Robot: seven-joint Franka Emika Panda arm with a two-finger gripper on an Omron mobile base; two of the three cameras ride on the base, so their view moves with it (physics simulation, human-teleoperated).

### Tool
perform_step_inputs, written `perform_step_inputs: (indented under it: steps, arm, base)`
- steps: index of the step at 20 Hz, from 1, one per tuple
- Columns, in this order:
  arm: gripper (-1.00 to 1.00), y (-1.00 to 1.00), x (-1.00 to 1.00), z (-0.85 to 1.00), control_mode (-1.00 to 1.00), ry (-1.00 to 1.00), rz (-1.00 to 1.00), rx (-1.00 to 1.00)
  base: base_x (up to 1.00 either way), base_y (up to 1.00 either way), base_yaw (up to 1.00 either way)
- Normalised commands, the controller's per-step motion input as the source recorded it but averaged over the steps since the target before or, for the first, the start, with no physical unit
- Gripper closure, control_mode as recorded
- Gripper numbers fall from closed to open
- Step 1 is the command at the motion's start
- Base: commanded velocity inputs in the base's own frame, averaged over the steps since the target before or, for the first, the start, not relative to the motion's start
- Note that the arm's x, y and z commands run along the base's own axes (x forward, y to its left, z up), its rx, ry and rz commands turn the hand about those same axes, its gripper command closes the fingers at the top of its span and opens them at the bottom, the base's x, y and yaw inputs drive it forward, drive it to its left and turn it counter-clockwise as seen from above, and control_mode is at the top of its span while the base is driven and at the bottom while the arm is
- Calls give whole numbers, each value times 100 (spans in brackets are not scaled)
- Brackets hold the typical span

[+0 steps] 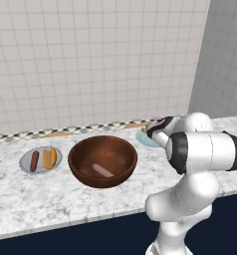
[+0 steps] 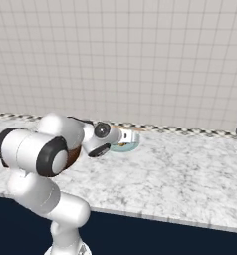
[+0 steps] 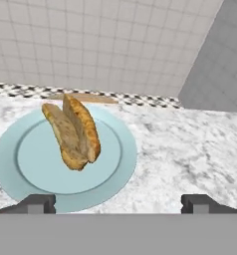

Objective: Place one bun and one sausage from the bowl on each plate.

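Looks like mid-task, second half underway — grey plate [image 1: 39,160] on the left already loaded with a reddish sausage [image 1: 34,161] and a golden bun [image 1: 50,158] side by side, pale blue-green plate [image 3: 65,154] on the right carrying just a split bun [image 3: 73,132], standing a bit tilted near its middle. Gripper [image 3: 118,203] hanging just short of that plate with jaws spread wide and nothing between them, so probably fresh off dropping the bun there. Still one pinkish sausage [image 1: 102,170] lying at the bottom of the big bowl [image 1: 103,160], which sits between the two plates on the counter [image 1: 51,199]. Next move, by my guess: swing back left over the bowl, dip down inside past the tall rim, and close across the sausage's narrow side — a smooth, rounded little cylinder, likely to roll or slip if caught off-centre. Bowl is deep, round, dark reddish-brown with a wood-like sheen; plates flat and glossy with a shallow raised rim; bun crusty and browned with a paler cut face; counter a grey-white marble pattern, tiled wall [image 1: 90,60] behind.
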Motion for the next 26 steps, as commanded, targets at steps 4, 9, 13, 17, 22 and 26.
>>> perform_step_inputs:
  steps: [4,9,13,17,22,26]
  arm:
    - [-100,-5,-1,100,-100,4,-1,16]
    - [-100,7,-45,100,-100,21,-2,2]
    - [-100,56,-80,69,-100,29,1,0]
    - [-100,98,-51,41,-100,28,12,1]
    - [-100,100,-20,15,-100,31,28,2]
    - [-100,98,-34,-10,-100,28,30,6]
  base:
    - [0,0,0]
    - [0,0,0]
    - [0,0,0]
    - [0,0,0]
    - [0,0,0]
    - [0,0,0]
